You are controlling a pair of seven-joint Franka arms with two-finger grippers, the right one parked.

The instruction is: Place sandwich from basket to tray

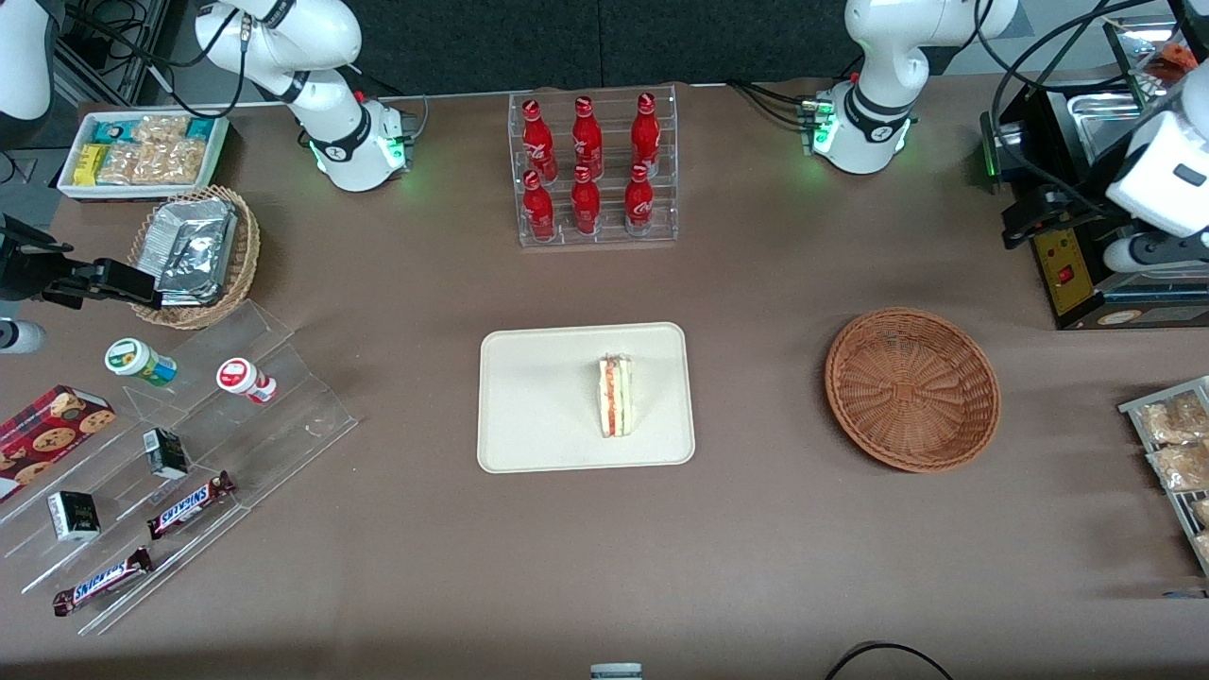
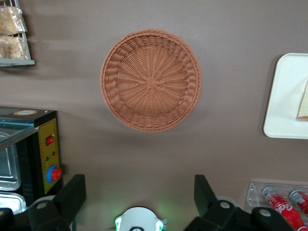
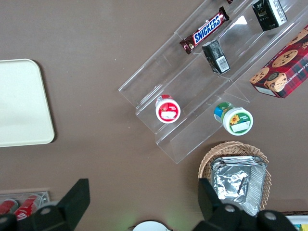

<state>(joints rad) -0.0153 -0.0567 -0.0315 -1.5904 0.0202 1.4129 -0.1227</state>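
Observation:
The sandwich (image 1: 614,395) stands on its edge on the cream tray (image 1: 529,416), its orange-red filling stripe facing up; one corner of the sandwich (image 2: 303,103) and part of the tray (image 2: 286,96) also show in the left wrist view. The round reddish-brown basket (image 1: 911,387) beside the tray is empty, as the basket (image 2: 150,80) also is in the left wrist view. My left gripper (image 1: 1015,225) hangs high above the table, farther from the front camera than the basket, toward the working arm's end. The gripper (image 2: 138,186) is open with nothing between its fingers.
A black machine with a red button (image 1: 1077,274) stands close by the gripper. Snack packets lie on a rack (image 1: 1176,444) at the working arm's end. A clear rack of red bottles (image 1: 593,170) stands farther back. An acrylic stand with sweets (image 1: 189,444) and a foil-packet basket (image 1: 198,255) lie toward the parked arm's end.

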